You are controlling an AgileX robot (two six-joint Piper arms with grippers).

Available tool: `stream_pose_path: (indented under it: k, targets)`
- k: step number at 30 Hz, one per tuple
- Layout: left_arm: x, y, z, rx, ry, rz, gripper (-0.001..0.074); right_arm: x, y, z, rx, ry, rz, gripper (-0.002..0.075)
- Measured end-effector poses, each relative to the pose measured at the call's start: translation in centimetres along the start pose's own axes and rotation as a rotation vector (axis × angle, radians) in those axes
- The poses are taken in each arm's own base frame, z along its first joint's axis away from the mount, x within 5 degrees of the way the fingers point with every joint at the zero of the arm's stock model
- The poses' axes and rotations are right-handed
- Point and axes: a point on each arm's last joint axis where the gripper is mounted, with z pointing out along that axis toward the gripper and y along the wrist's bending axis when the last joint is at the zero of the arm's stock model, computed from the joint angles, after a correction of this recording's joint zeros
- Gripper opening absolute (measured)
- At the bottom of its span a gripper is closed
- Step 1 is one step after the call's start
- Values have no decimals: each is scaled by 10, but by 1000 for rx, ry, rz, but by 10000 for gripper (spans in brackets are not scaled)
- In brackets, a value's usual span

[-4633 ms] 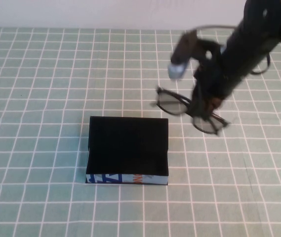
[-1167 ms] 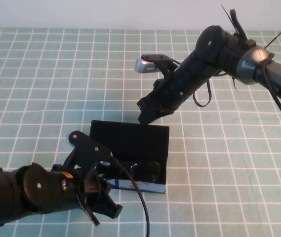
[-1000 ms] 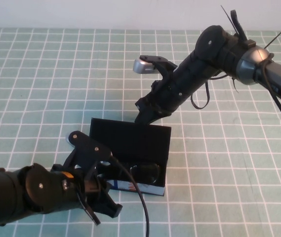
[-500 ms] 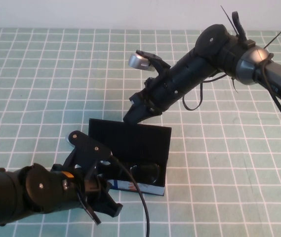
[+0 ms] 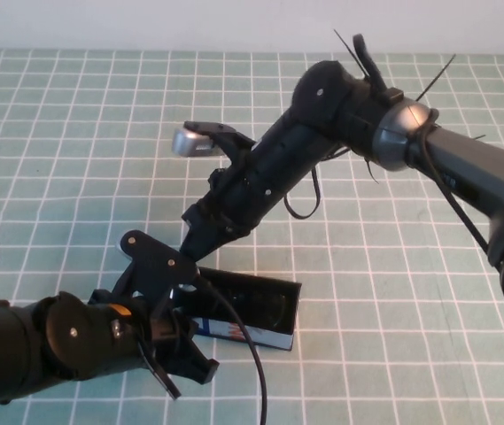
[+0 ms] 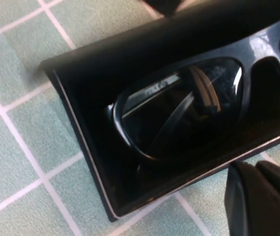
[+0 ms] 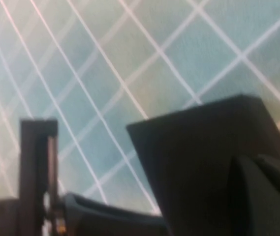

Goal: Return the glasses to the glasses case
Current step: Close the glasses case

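- The glasses [image 6: 189,105] lay inside the glasses case [image 5: 260,312], folded, on the green tiled worktop [image 5: 65,133].
- The right hand [image 5: 200,237] pressed down on the case's lid from behind, tilting it over the box; it was shut, holding nothing.
- The left hand [image 5: 185,359] sat at the case's front left corner; it gripped nothing.

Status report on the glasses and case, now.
Glasses inside glasses case. Right gripper at lid's far edge. Left gripper at case's front-left corner. Lid not closed.
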Motion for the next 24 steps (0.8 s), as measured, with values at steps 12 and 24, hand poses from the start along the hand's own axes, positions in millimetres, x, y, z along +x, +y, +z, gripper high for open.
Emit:
stream_pose_path:
  k: [12, 24]
  targets:
    - [-1, 1, 0, -6, -6, 0, 1, 16, 3, 1, 126, 115, 29, -11]
    - [13, -11, -2, 142, 122, 356, 1, 22, 3, -3, 144, 133, 6, -11]
